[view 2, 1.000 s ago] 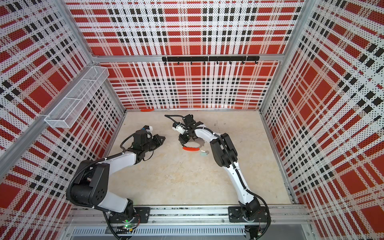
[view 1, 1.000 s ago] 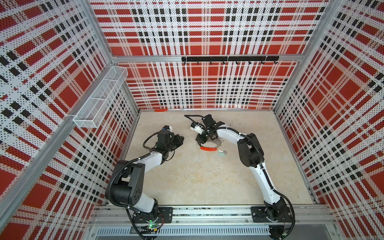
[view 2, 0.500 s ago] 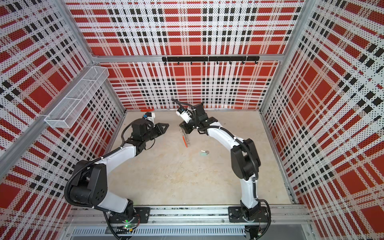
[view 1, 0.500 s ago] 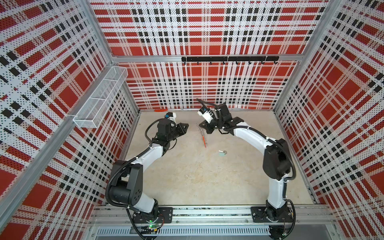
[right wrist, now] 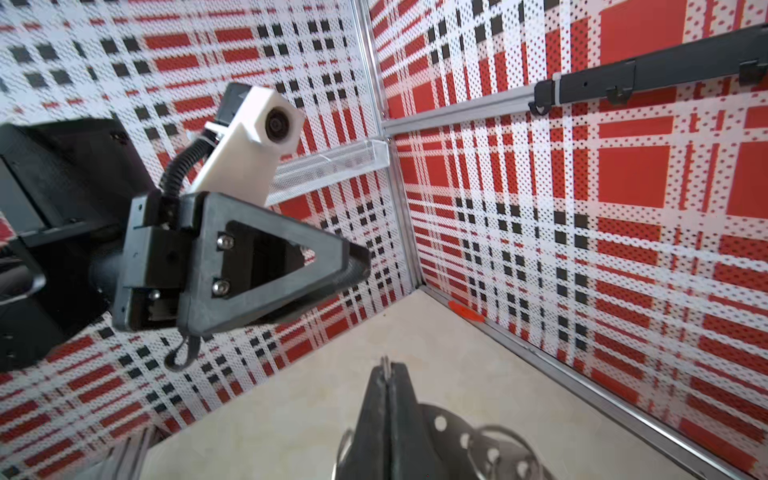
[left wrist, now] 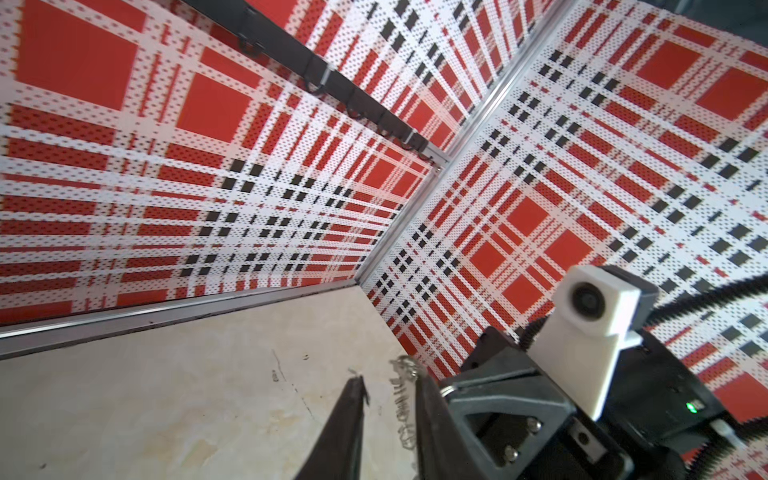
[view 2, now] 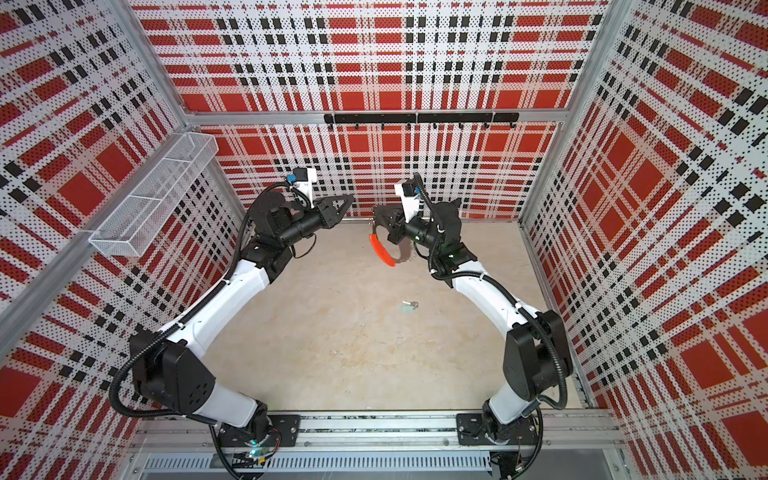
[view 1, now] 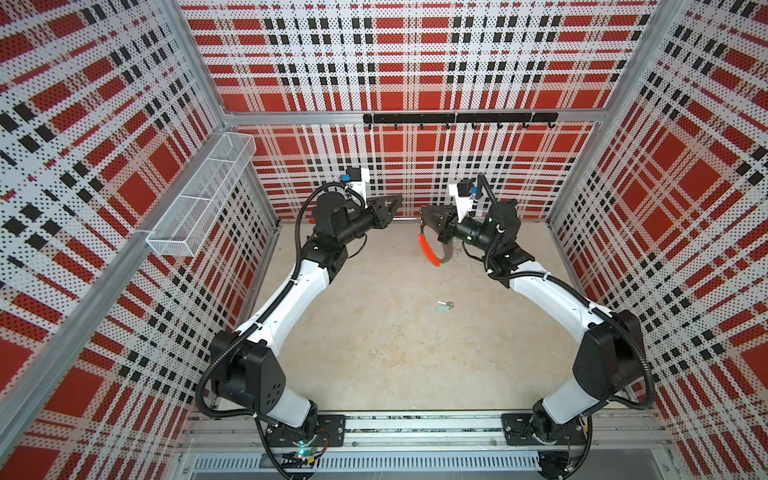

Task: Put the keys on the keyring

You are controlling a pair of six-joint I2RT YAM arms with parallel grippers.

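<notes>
Handling, judged: the keys are tiny, light and rigid. They lie flat on the table, so there is little height to pinch. The best hold is probably across the tag's long edges, since the metal blade looks slippery. The keyring is thin, stiff and flat. Pinched at one point it may swing, and its wire clips look springy and fine.

Appearance: the keys are a silver blade on a pale mint tag. The keyring is grey with holes near the rim, one orange-red arc and small silver clips.

Position: the keys lie just right of centre in both top views. The keyring hangs upper centre, clear of the table.

Right end effector: closed on the keyring, at its rim or a clip, cannot tell which.
Left end effector: jaws partly apart, empty, close to the right one but not touching.
</notes>
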